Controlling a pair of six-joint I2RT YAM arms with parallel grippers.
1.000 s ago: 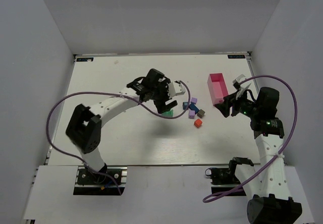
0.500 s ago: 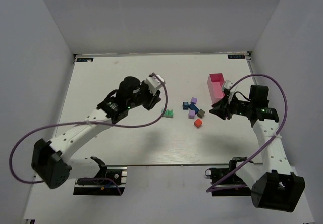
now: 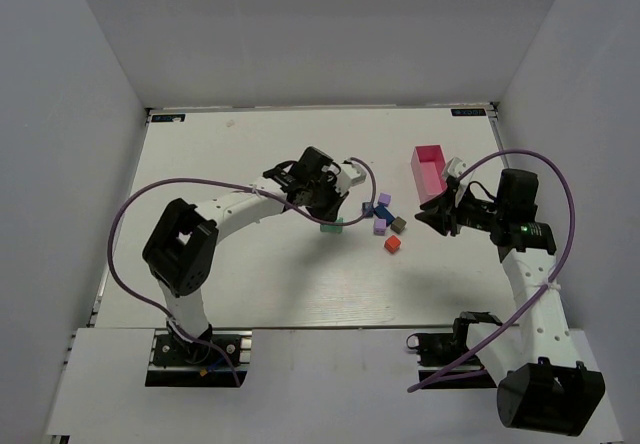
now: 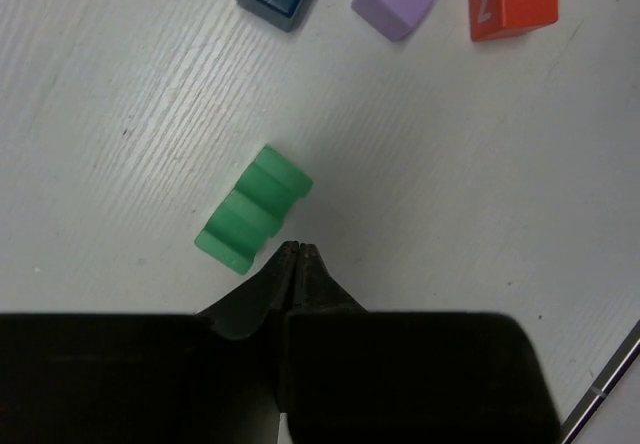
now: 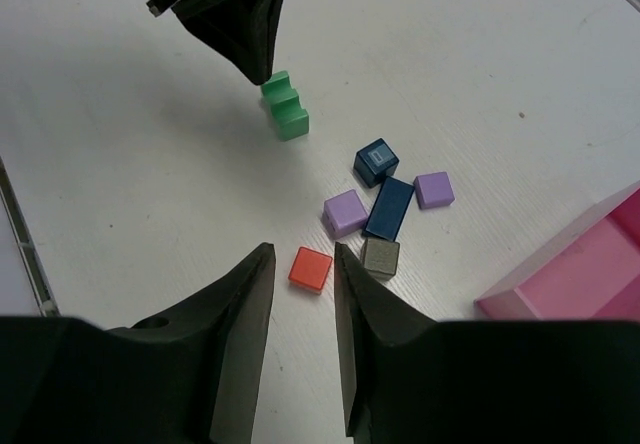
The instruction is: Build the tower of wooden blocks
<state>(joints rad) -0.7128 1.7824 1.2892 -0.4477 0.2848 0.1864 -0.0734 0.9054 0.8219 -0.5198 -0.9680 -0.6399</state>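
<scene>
Green and moulded in three steps, the stepped block (image 4: 253, 209) is the leftmost piece of the set. It lies on its side on the white tabletop (image 4: 480, 184), apart from the other pieces. It sits just ahead of the left gripper (image 4: 297, 249) and slightly to its left. That gripper's jaws are pressed together at the tips and hold nothing. Whether the tips touch the block cannot be told.

The remaining pieces form a loose cluster farther out from the left gripper, between it and the right gripper (image 5: 301, 254). All lie in a single layer on the tabletop, with none resting on another.

- **Dark blue cube** (image 5: 376, 161): its top face bears a pale mark, too small to read with certainty.
- **Dark blue bar** (image 5: 389, 207): it lies nearer the right gripper than the dark blue cube.
- **Purple cubes:** the larger purple cube (image 5: 345, 212) and the smaller purple cube (image 5: 434, 189) flank the bar closely, one on each side.
- **Grey-brown cube** (image 5: 380, 256): it sits at the bar's near end, just ahead of the right gripper's right-hand finger as its wrist camera shows it.
- **Red cube** (image 4: 512, 0): it carries a white letter "Z". In the right wrist view it lies directly ahead of the gap between the right gripper's jaws, which stand parted and empty.

Beside the right gripper, on its far right, stands the pink box (image 5: 580, 264).
</scene>
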